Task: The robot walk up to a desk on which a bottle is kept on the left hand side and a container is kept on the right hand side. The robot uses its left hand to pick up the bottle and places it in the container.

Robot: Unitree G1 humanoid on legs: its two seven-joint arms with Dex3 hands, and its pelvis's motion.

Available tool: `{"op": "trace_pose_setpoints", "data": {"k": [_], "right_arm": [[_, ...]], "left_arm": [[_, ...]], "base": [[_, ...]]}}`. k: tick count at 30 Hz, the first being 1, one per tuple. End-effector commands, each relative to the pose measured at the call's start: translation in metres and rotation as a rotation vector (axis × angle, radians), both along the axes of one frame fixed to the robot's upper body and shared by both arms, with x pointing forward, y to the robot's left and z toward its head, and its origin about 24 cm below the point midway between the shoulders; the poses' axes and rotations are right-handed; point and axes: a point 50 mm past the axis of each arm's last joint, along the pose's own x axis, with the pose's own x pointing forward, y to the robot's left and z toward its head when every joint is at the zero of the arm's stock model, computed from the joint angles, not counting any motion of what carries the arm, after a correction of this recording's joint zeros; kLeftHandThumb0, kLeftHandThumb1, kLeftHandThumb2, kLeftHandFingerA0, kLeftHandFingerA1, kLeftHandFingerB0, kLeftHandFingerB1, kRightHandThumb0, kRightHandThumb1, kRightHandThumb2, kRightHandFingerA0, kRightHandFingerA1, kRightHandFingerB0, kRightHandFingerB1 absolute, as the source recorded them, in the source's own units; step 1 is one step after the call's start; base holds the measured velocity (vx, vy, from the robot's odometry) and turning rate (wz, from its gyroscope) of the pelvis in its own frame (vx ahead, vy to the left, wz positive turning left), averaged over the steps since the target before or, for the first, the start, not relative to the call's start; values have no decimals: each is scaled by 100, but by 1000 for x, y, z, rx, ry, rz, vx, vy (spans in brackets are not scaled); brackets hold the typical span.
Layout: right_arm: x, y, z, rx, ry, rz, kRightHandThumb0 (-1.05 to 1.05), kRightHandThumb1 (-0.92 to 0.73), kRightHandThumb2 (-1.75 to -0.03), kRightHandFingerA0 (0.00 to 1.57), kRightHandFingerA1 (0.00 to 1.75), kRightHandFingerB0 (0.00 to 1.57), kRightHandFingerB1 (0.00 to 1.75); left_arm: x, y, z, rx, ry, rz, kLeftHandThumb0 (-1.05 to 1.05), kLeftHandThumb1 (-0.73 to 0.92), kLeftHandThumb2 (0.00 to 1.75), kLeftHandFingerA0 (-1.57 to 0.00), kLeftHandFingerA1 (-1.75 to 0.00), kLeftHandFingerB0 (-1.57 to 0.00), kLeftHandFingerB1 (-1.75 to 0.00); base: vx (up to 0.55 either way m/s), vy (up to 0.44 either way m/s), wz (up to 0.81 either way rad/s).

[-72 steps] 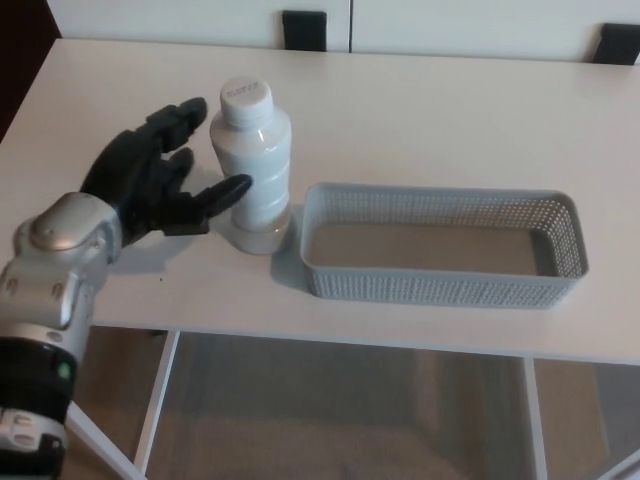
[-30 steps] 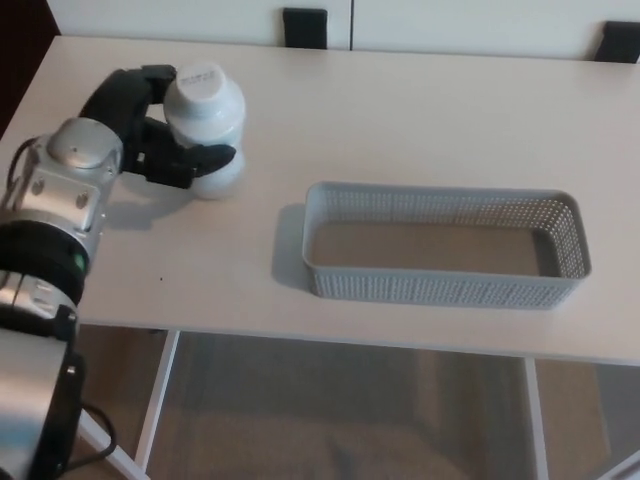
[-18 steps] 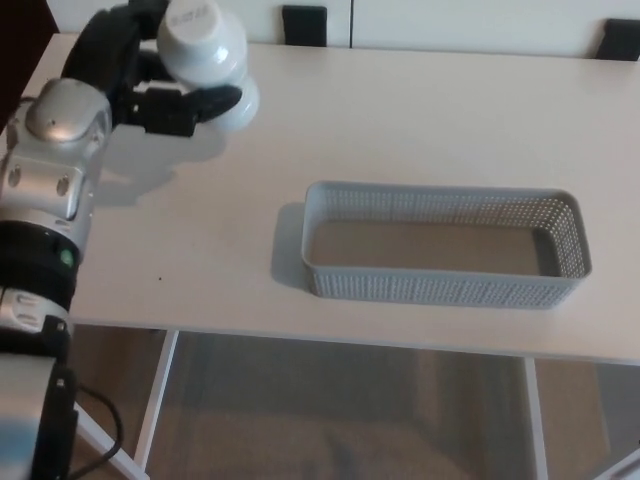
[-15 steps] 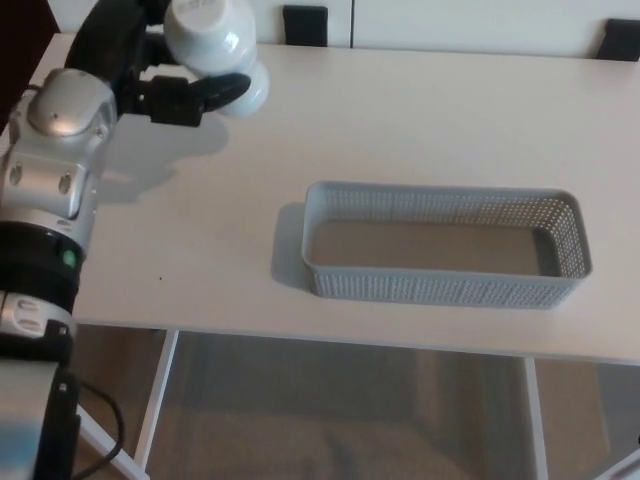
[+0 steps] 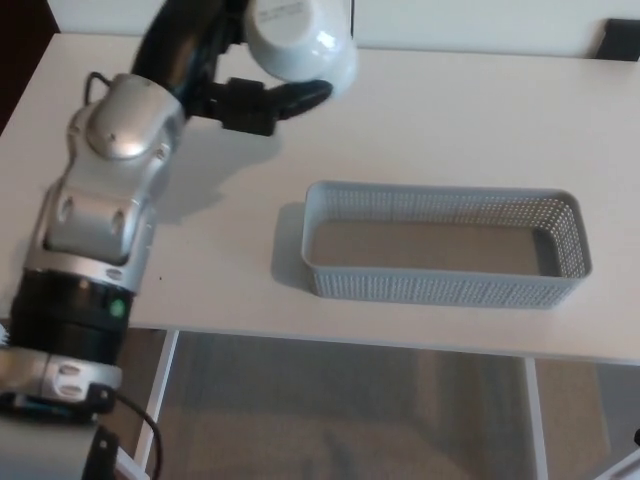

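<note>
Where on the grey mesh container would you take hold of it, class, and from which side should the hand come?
Grip the rim of the near long wall of the container, coming from above. It is open-topped and empty, so a thumb can likely hook inside. The left hand holds the bottle clear of it.

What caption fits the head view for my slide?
Left hand holds the white bottle lifted above the white desk, left of the empty grey mesh container.

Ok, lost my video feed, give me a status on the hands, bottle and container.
Left hand shut on bottle, lifted above the desk. Right hand not in view. Container empty, path to it clear.
</note>
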Motion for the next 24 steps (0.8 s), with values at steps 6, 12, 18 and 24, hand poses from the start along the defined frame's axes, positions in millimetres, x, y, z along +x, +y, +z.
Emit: {"op": "trace_pose_setpoints", "data": {"k": [6, 12, 18, 24], "right_arm": [[2, -6, -2, -59, 51, 17, -18, -72, -61, 47, 48, 49, 48], [5, -7, -1, -67, 50, 23, -18, -73, -61, 48, 47, 49, 47], [4, -7, -4, -72, 58, 32, -19, -71, -60, 49, 49, 49, 48], [3, -6, -3, -61, 58, 28, -18, -72, -60, 47, 47, 49, 48]], "left_arm": [[-55, -57, 15, -61, -8, -299, 8, 86, 76, -107, -137, -75, -120], [-57, -58, 8, -85, 84, -319, 8, 81, 89, -107, -141, -74, -125], [-49, -51, 8, -161, 313, -369, 1, 91, 77, -102, -141, -71, -122], [-34, -48, 8, -194, 438, -350, -4, 92, 70, -102, -137, -66, -117]], "base": [[0, 0, 0], [0, 0, 0], [0, 0, 0], [0, 0, 0]]}}
